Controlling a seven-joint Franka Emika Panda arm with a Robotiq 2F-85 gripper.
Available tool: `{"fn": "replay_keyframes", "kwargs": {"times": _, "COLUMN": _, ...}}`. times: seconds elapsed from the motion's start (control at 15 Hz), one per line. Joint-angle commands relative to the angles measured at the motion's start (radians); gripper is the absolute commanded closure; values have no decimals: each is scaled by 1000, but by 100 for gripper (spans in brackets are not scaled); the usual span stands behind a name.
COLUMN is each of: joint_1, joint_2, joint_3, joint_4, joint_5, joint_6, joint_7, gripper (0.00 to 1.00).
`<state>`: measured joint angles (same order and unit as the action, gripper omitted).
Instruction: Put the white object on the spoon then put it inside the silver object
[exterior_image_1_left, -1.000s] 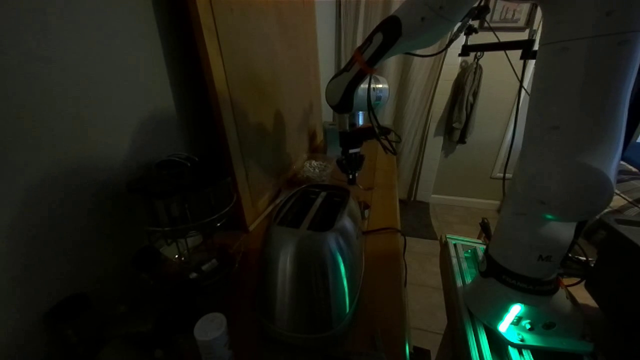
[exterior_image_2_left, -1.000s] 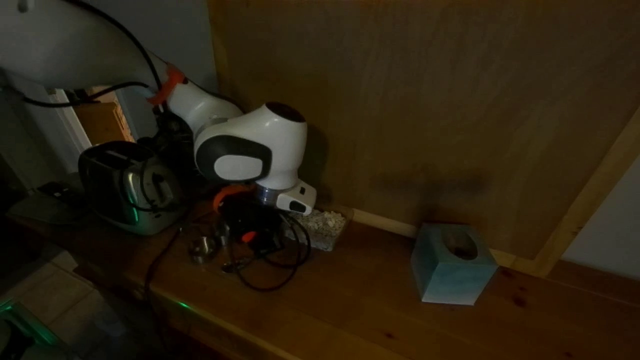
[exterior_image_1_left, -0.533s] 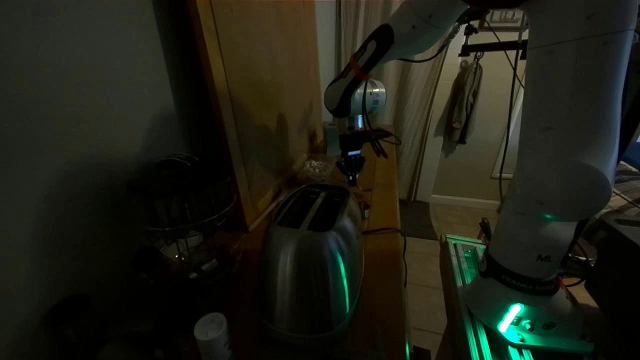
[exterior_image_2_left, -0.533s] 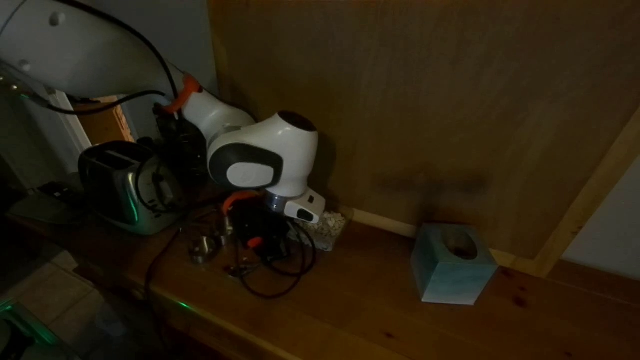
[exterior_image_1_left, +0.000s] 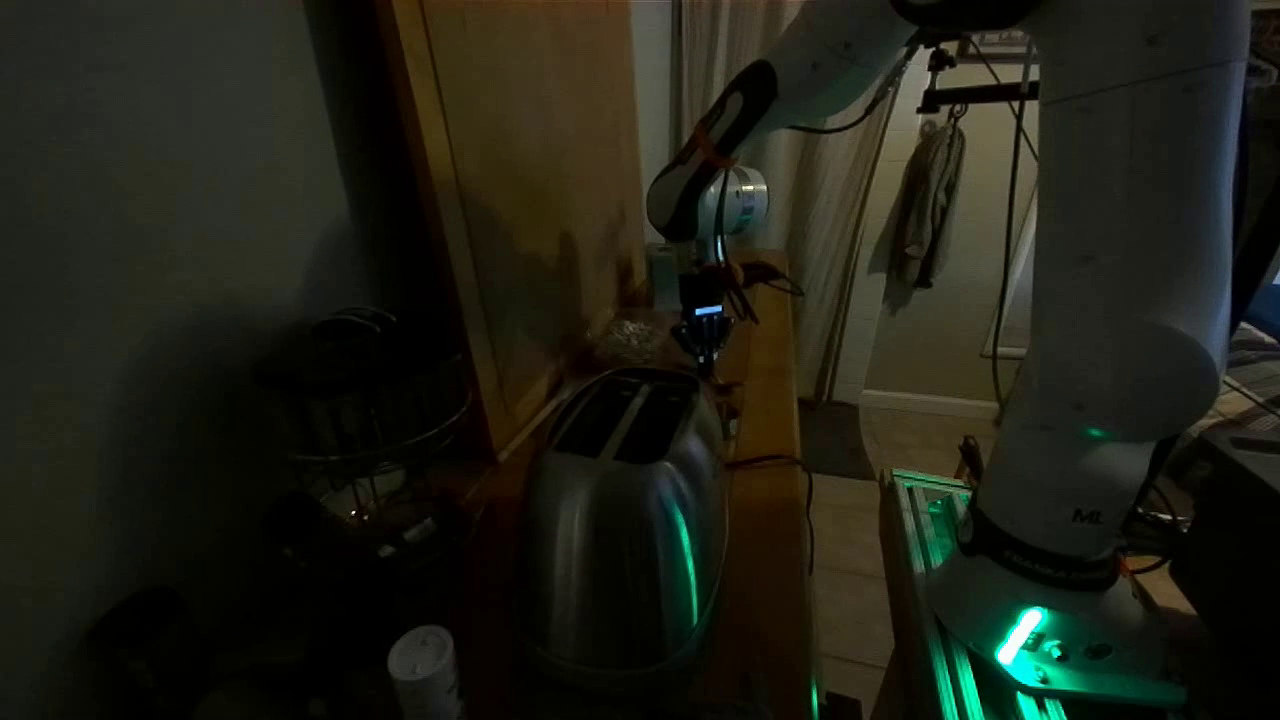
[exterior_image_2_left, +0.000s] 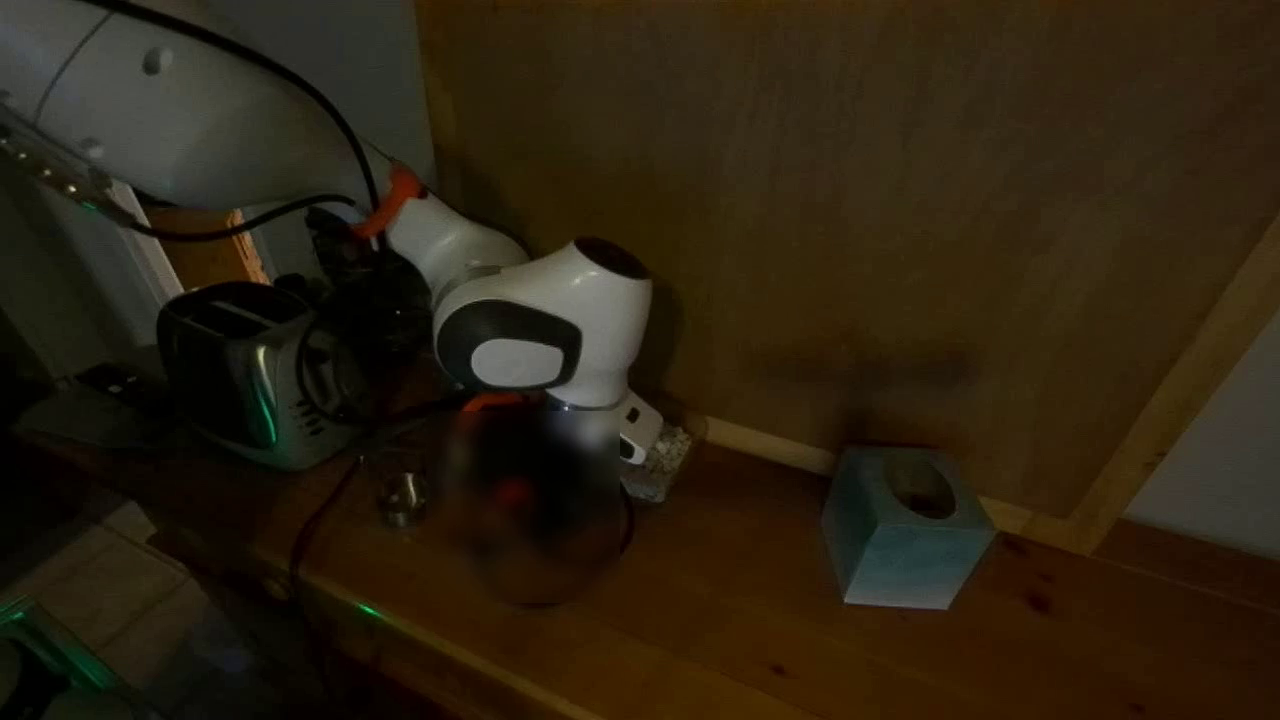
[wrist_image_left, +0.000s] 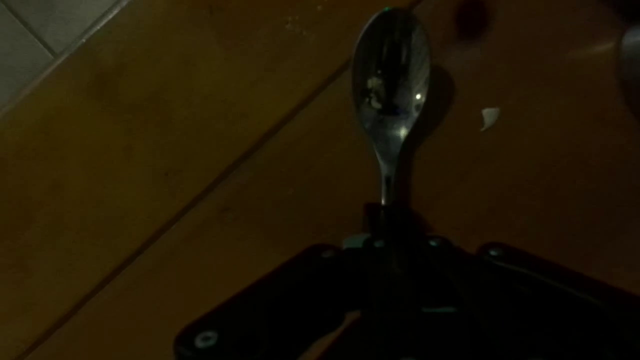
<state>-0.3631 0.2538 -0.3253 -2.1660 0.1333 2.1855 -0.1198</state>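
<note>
Wrist view | your grpr (wrist_image_left: 390, 220) pinching spoon (wrist_image_left: 391, 112) by hdl, bowl at far end | white chip (wrist_image_left: 490, 118) on tbl (wrist_image_left: 280, 210), R of spoon | in an ext view: steel toaster (exterior_image_1_left: 625, 545) near & slightly L of your grpr

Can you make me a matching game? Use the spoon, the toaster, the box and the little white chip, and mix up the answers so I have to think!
Things:
1. spoon
2. toaster
3. box
4. little white chip

Clues:
A. pale blue, with an oval opening on top
B. lying on the wooden surface, not touching the spoon
C. held by the gripper
D. shiny metal, with two dark slots on top

Right pairs: 1-C, 2-D, 3-A, 4-B
</note>
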Motion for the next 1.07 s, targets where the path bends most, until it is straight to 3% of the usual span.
{"fn": "replay_keyframes", "kwargs": {"times": 0.0, "joint_1": -14, "joint_2": 26, "joint_3": 9, "joint_4": 41, "joint_5": 25, "joint_6": -36, "joint_7": 22, "gripper": 67}}
{"fn": "replay_keyframes", "kwargs": {"times": 0.4, "joint_1": 2, "joint_2": -8, "joint_3": 3, "joint_4": 30, "joint_5": -13, "joint_6": -50, "joint_7": 67, "gripper": 27}}
{"fn": "replay_keyframes", "kwargs": {"times": 0.67, "joint_1": 26, "joint_2": -72, "joint_3": -4, "joint_4": 18, "joint_5": -104, "joint_6": -89, "joint_7": 82, "gripper": 1}}
{"fn": "replay_keyframes", "kwargs": {"times": 1.0, "joint_1": 54, "joint_2": -199, "joint_3": 9, "joint_4": -12, "joint_5": -211, "joint_6": -119, "joint_7": 70, "gripper": 0}}
